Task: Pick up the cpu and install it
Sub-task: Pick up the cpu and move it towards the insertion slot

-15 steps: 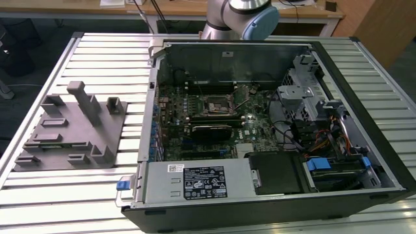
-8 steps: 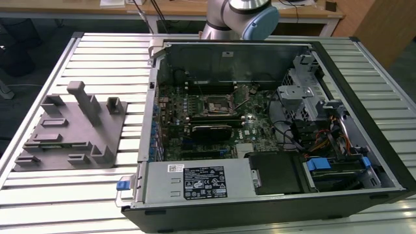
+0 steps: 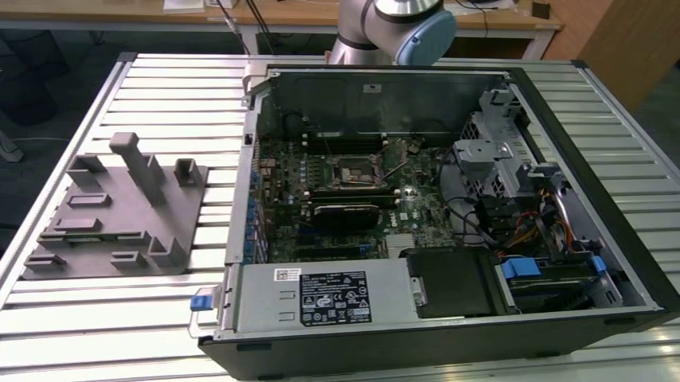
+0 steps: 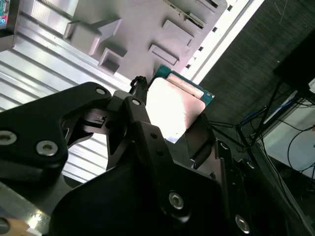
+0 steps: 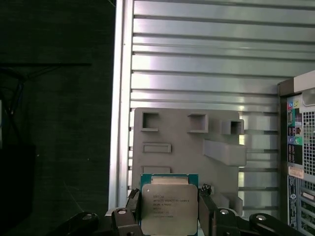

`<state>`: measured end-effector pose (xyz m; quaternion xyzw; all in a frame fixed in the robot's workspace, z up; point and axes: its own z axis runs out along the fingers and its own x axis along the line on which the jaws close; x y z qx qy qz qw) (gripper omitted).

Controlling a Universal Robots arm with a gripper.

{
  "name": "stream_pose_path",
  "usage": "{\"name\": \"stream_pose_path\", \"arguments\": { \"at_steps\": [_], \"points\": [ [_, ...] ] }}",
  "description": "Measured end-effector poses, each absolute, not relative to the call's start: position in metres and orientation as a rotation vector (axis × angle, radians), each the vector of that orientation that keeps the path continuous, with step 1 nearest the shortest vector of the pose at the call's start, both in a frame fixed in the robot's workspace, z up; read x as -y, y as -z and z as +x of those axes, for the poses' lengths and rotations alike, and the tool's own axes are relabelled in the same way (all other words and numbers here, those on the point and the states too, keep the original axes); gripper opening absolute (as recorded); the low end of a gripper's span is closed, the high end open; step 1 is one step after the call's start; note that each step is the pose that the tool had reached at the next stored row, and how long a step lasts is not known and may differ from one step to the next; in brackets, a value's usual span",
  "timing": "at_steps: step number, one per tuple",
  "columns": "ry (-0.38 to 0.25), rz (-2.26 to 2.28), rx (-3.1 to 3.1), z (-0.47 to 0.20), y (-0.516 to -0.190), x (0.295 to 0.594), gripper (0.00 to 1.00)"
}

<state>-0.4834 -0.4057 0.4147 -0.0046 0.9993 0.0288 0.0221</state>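
Note:
The cpu (image 5: 169, 206), a thin square chip with a pale metal top and a green rim, sits between the two black fingers of my gripper (image 5: 170, 212), which is shut on its opposite edges. In the second wrist view the cpu (image 4: 174, 105) shows its bright metal face, with the gripper (image 4: 172, 120) clamped around it. The chip hangs above the slatted table, over the near edge of the grey plastic block (image 5: 187, 147). In the exterior view the empty cpu socket (image 3: 354, 169) lies open on the motherboard inside the computer case (image 3: 595, 239).
The grey plastic block with upright posts (image 3: 117, 207) lies on the slatted metal table (image 3: 170, 95) at the exterior view's left. The arm's base (image 3: 388, 28) stands behind the case. A black ribbed module (image 3: 345, 215) and cables (image 3: 531, 223) crowd the case interior.

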Motion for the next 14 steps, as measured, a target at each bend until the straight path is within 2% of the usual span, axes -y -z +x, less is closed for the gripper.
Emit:
{"name": "stream_pose_path", "arguments": {
  "at_steps": [14],
  "points": [
    [-0.089, -0.014, -3.096, -0.483, -0.428, 0.406, 0.55]
  ]
}}
